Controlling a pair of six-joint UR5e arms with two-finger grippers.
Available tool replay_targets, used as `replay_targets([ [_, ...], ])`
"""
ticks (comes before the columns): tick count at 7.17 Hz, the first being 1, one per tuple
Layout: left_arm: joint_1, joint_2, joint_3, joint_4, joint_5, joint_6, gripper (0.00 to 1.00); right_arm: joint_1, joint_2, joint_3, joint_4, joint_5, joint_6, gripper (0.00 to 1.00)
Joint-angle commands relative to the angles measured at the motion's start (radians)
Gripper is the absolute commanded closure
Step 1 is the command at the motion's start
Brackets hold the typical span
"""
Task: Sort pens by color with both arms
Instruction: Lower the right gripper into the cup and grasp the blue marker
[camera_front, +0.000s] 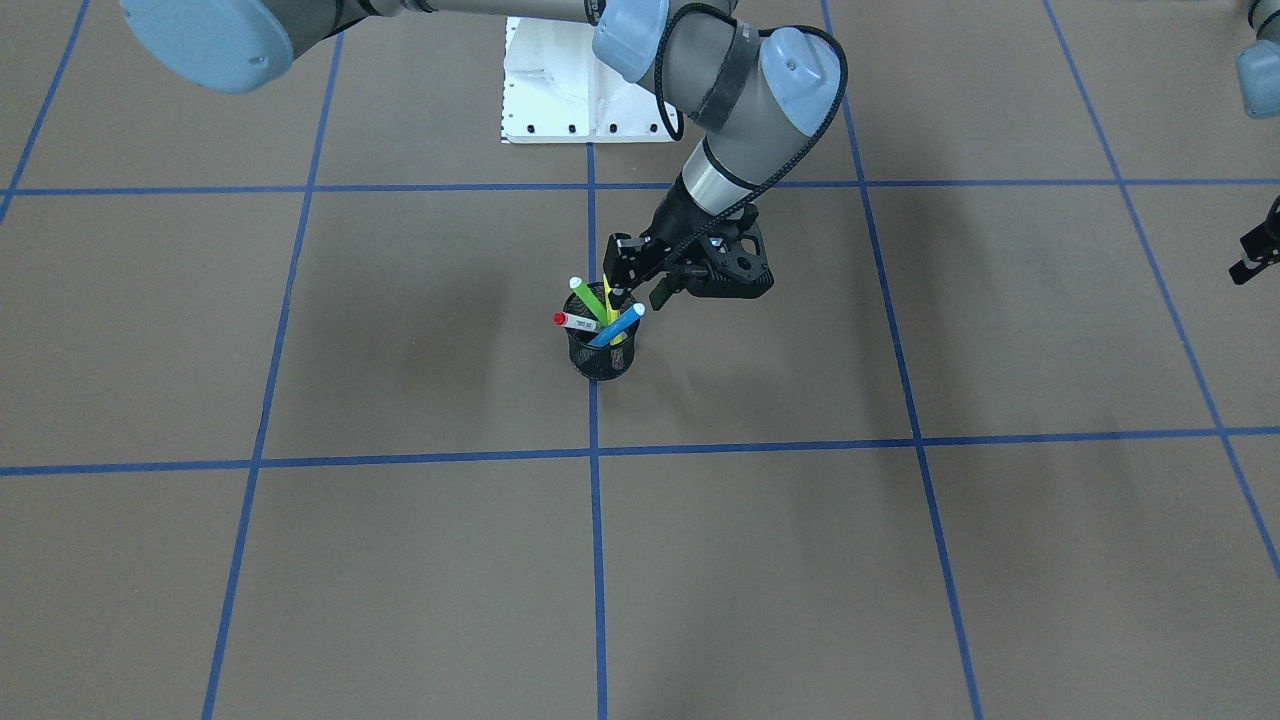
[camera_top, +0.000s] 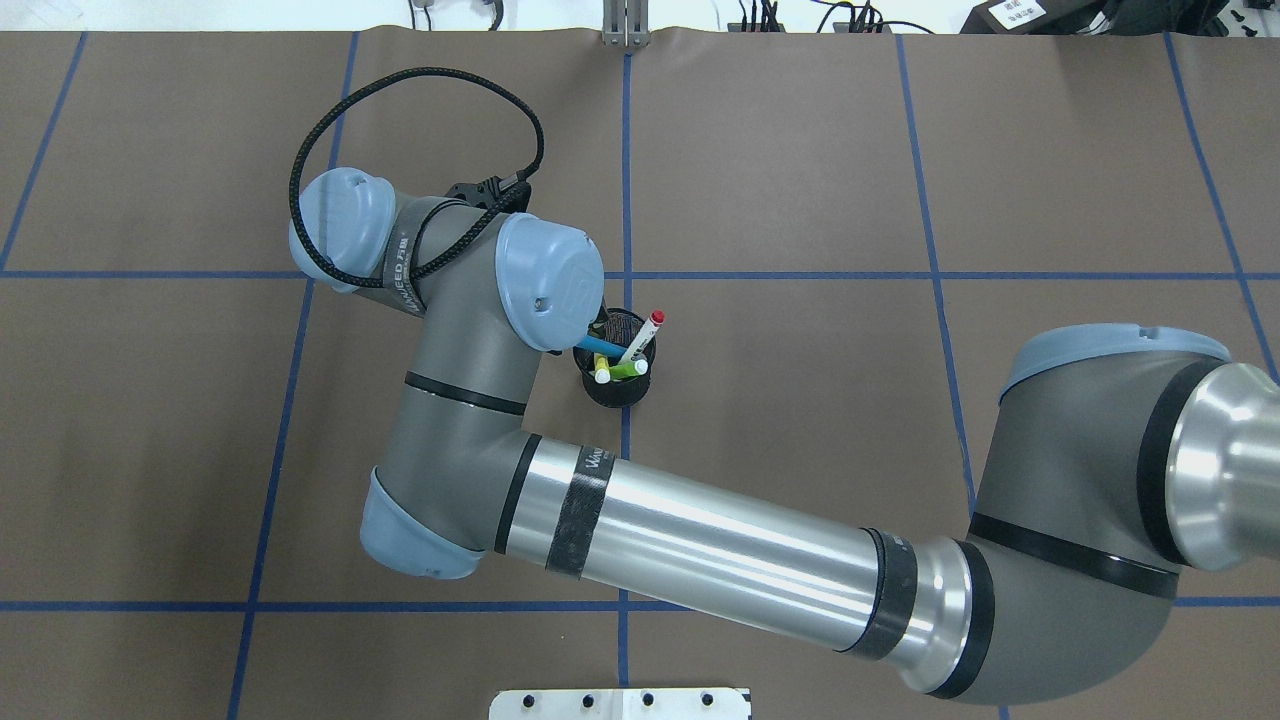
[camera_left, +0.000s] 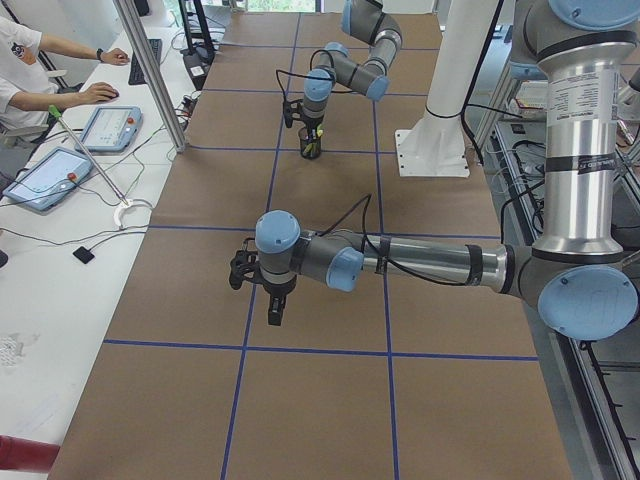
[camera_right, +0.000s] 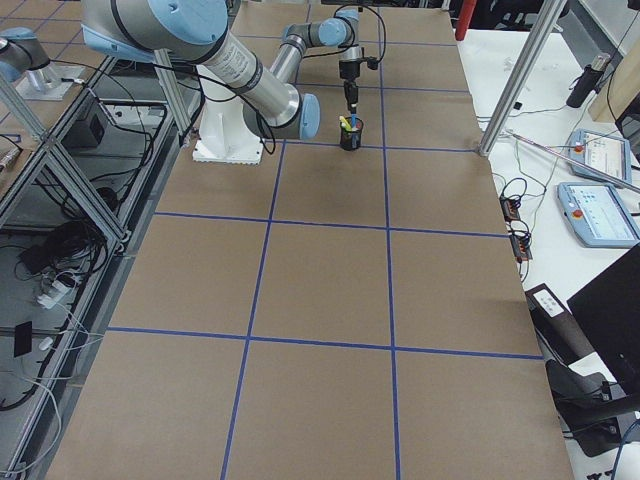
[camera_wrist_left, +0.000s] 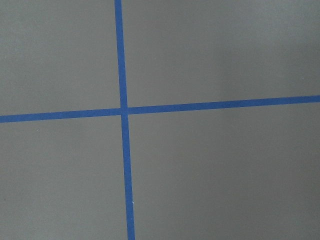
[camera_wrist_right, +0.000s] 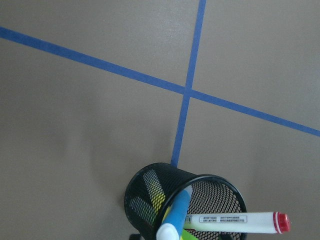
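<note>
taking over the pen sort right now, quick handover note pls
Right end effector: at the mesh cup's rim beside the yellow pen; open or shut unclear.
Left end effector: over the table far from the cup, nothing seen in it; state unclear.
Blue pen, green pen and red-ended white pen also stand in the cup.
Done: nothing sorted. Left: all four.

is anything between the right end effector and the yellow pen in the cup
Nothing visible does. The right end effector is at the yellow pen above the mesh cup; the green pen and blue pen lean close on either side.
</note>
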Motion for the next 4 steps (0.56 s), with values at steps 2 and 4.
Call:
replay_targets([
  [2, 0.0, 0.0, 0.0, 0.0, 0.001, 0.0, 0.0, -0.009, -0.013, 0.0, 0.027, -0.021, 0.002, 0.48],
  [4, 0.0, 0.0, 0.0, 0.0, 0.001, 0.0, 0.0, -0.007, -0.02, 0.0, 0.058, -0.025, -0.001, 0.52],
])
